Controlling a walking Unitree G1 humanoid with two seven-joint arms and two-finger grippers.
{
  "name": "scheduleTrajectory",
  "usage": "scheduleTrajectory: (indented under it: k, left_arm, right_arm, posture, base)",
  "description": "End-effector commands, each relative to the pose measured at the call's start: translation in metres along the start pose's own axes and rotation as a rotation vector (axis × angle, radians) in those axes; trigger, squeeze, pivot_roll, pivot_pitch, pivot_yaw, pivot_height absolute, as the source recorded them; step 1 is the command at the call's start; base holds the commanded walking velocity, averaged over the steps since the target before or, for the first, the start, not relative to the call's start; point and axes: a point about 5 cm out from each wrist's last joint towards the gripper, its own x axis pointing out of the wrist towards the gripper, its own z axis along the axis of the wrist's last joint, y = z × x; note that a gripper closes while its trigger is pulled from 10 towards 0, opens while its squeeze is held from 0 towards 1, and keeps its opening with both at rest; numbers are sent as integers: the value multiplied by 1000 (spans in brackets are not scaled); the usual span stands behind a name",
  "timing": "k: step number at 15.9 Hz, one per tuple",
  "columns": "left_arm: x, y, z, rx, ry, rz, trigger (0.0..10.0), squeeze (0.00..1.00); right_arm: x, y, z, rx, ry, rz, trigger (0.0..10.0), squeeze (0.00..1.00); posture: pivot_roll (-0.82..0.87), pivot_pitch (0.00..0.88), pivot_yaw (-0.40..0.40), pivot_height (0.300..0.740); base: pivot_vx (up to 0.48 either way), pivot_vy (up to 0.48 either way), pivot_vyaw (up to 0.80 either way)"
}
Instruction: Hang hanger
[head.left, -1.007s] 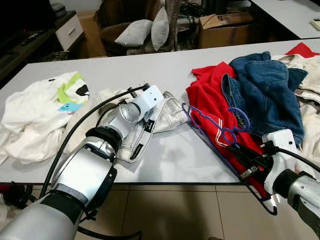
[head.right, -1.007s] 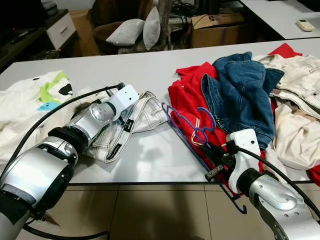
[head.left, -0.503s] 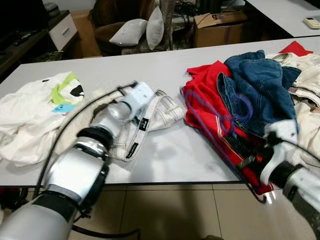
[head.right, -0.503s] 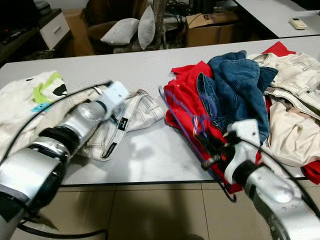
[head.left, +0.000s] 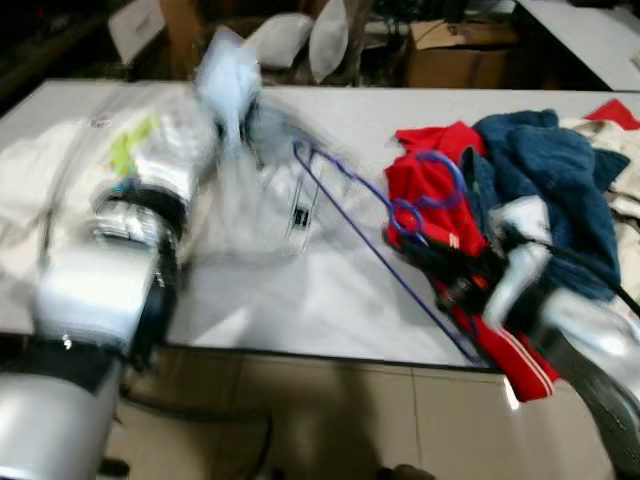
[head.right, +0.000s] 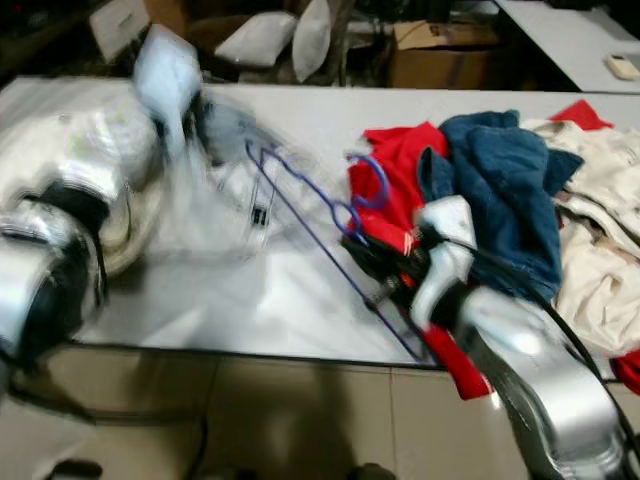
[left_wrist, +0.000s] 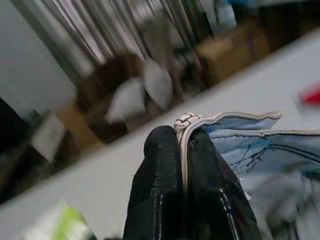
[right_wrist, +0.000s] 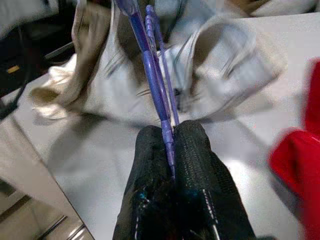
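Right hand (right_wrist: 172, 160) pinched on purple hanger (head.left: 375, 235) above table (head.left: 330, 300)

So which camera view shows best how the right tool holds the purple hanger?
The right wrist view: the right tool is shut on the purple hanger. The eye views show the whole hanger over the table, blurred.

The left arm was raised over the table's left side, blurred, with its white wrist housing uppermost. Its left gripper (left_wrist: 182, 150) had both black fingers pressed together, pinching the folded edge of pale cloth (left_wrist: 240, 130). The right arm reached in low from the right, silver forearm angled toward the table edge. The right gripper (right_wrist: 172, 150) was clamped tight as well, the purple hanger (right_wrist: 155, 75) caught between its two finger pads.
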Motion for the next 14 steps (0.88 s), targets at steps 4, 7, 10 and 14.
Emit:
scheduleTrajectory:
  k: [4,7,10,14]
  left_arm:
    - [-10,40,103,-3,-380,35,0,0]
    - [-9,27,93,80,-354,-128,0,0]
    - [-7,10,47,89,-253,-157,0,0]
    - [-18,-26,-8,-11,-190,-237,0,0]
  right_arm:
    - [16,-1,10,-6,-49,29,10000,0]
    - [21,0,14,42,-88,16,10000,0]
    - [20,10,20,157,-145,32,10000,0]
    - [17,22,-32,399,94,-149,10000,0]
  posture:
    - [-85,0,-11,740]
    - [-68,0,-23,740]
    - [-63,0,-22,740]
    - [-85,0,-11,740]
  base:
    - [0,0,0]
    - [0,0,0]
    - [0,0,0]
    - [0,0,0]
